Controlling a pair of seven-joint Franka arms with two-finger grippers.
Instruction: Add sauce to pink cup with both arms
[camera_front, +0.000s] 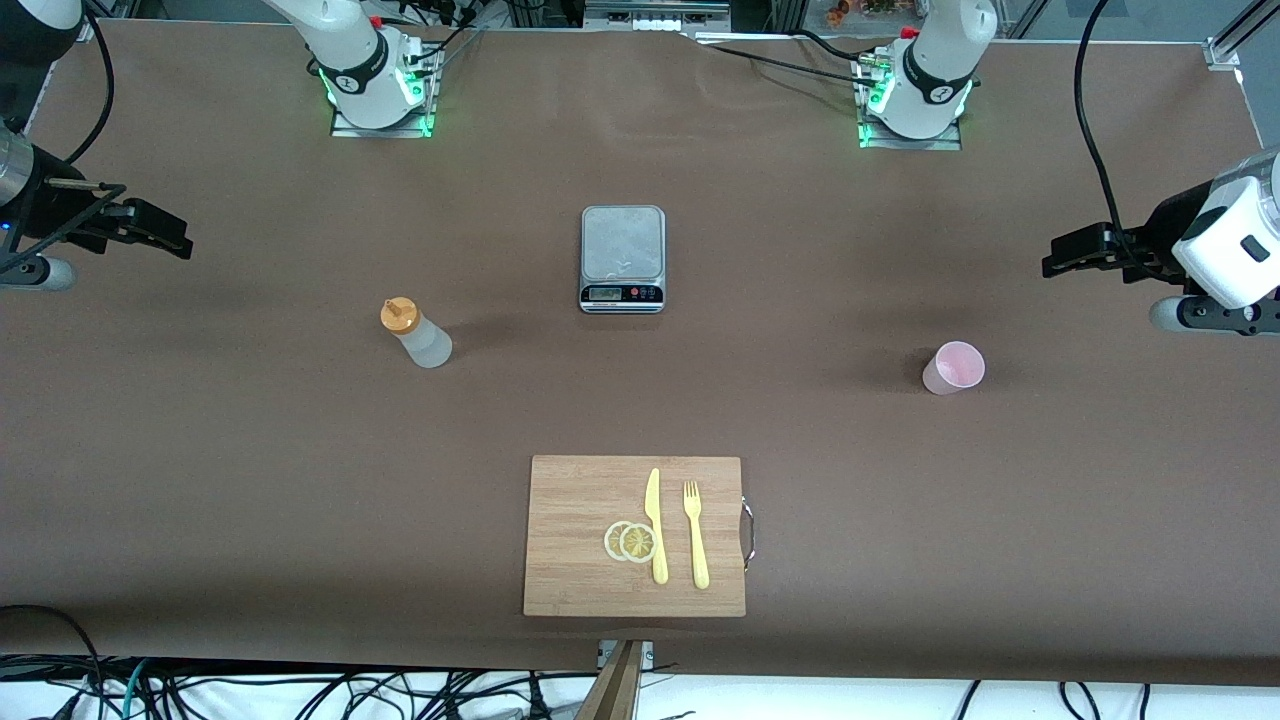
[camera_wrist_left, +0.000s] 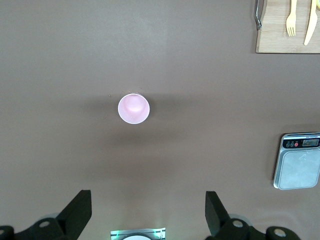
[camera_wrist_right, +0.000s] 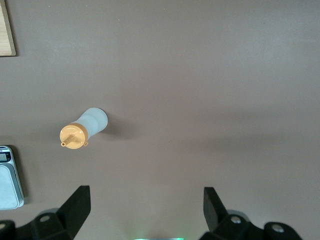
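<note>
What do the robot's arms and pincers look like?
Both arms are white with rounded, chunky segments and dark grey joints. Green lights glow at their bases, and black cables trail from them. The left pincer and right pincer are black, each with two flat, wedge-shaped fingers.

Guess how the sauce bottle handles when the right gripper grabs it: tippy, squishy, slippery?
The sauce bottle stands upright, tall for its narrow base, so a sideways nudge would probably tip it. Its translucent whitish body looks like soft plastic, likely to give under a squeeze. It seems smooth and round, so it may slip or roll if knocked over. The right gripper is open, away from it.
</note>
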